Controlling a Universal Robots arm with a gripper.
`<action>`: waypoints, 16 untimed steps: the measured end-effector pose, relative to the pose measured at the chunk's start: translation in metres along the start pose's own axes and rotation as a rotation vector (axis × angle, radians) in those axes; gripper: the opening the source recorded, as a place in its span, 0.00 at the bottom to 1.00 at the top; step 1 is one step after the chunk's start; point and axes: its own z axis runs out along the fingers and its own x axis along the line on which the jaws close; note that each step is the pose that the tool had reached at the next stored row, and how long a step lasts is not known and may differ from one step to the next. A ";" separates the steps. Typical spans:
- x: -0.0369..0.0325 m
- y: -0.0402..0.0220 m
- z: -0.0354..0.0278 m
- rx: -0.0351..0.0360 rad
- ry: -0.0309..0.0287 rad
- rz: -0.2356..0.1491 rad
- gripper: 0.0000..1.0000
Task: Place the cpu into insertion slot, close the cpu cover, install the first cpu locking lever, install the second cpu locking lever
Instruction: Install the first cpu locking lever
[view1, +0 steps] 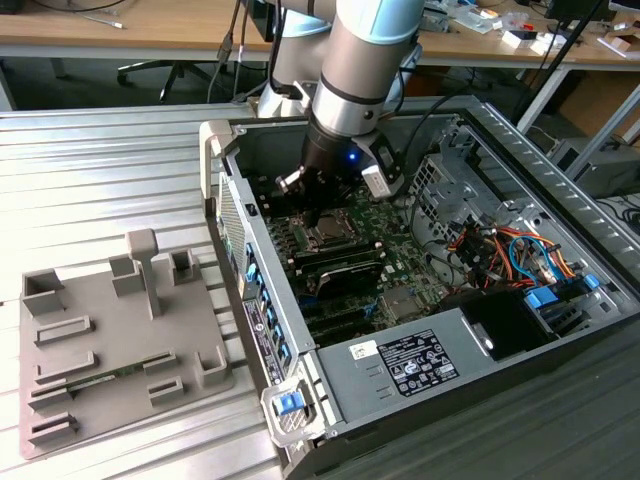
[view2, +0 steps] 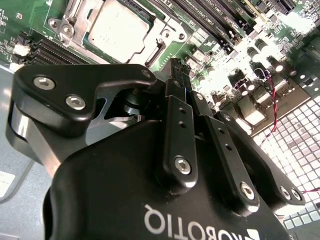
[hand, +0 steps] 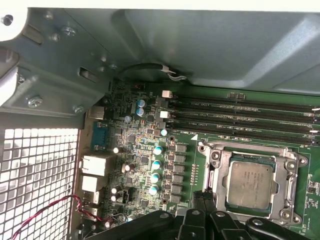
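The cpu (hand: 249, 184) lies flat in the insertion slot (view1: 328, 236) on the green motherboard, its dull silver top showing. The cpu cover (hand: 291, 186) lies down around it as a silver frame. In the second wrist view the cpu (view2: 118, 27) sits just beyond my fingertips, framed by the cpu cover (view2: 164, 31). My gripper (view2: 176, 65) hangs a little above the board beside the slot, its black fingers (view2: 178, 125) pressed together with nothing between them. In the first wrist view the gripper (hand: 199, 196) stands at the slot's corner. The locking lever on the side away from the gripper lies flat along the slot; I cannot tell how the one on the gripper's side stands.
Long black memory slots (hand: 240, 107) run beside the socket. The grey case wall (hand: 200, 45) rises close behind. Cables and a power supply (view1: 420, 360) fill the exterior view's right. A grey fixture tray (view1: 110, 340) sits on the table at the exterior view's left.
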 end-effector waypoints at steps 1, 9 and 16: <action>0.0001 0.0000 -0.0003 -0.0001 -0.0001 0.000 0.11; 0.0019 0.0003 -0.0040 -0.0001 -0.0007 0.000 0.11; 0.0048 0.0007 -0.0048 0.0002 -0.0020 0.000 0.11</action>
